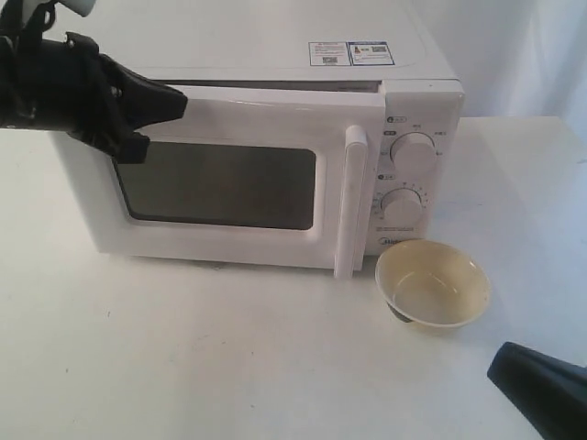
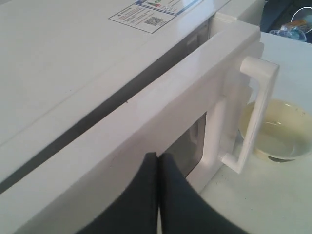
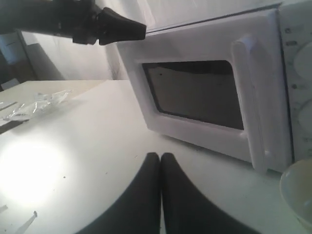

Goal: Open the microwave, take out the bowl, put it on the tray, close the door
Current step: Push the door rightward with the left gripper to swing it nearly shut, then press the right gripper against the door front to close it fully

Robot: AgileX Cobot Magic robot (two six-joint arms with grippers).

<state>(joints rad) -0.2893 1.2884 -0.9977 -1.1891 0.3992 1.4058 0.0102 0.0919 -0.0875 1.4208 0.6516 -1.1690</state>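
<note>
The white microwave [image 1: 229, 41] stands at the back of the table. Its door [image 1: 275, 124] is a little ajar, with a dark gap along its top edge [image 2: 97, 114]. My left gripper [image 1: 179, 103] is shut, and its tips [image 2: 157, 156] are near the door's upper left part, far from the bar handle [image 1: 351, 206]. The cream-yellow bowl [image 1: 433, 284] sits on the bare table in front of the knob panel, beside the handle. My right gripper [image 3: 160, 156] is shut and empty, well above the table at the front right [image 1: 500, 367]. The tray is out of view.
Two round knobs [image 1: 413, 151] sit to the right of the door. Crumpled clear plastic [image 3: 39, 102] lies on the table far to the left of the microwave. A white backdrop hangs behind the table.
</note>
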